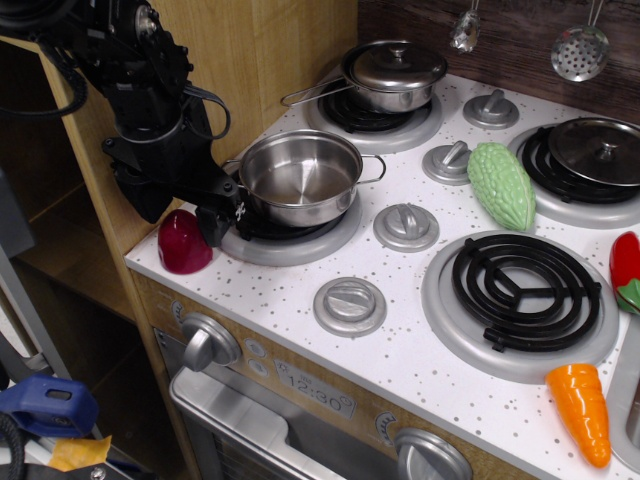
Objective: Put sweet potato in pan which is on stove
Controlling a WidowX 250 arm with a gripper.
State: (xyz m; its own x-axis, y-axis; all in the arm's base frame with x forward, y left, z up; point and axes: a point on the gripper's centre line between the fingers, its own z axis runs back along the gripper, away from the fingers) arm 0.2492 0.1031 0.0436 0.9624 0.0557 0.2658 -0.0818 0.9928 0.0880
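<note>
Fig.: toy stove (400, 340), white speckled top w/ grey burners, seen from front-right. Sweet potato (183, 242), glossy maroon, sits on the stove top at the front-left corner, just beside the front-left burner and outside the pan (300, 178). Pan, open stainless, rests on that front-left burner; interior shows only bare steel. Black gripper (215, 222) hangs low over sweet potato, one finger on either side of it; contact w/ potato can't be confirmed. Jaws are open, and no object is seen held. Arm enters from upper left, in front of the wooden side wall (270, 60). Other items: lidded pot (392, 72) on rear-left burner, green gourd (501, 185) near centre-right, carrot (582, 410) at front-right edge, flat lid (601, 150) on rear-right burner, red-green veg (626, 272) partly cut off at right edge.
</note>
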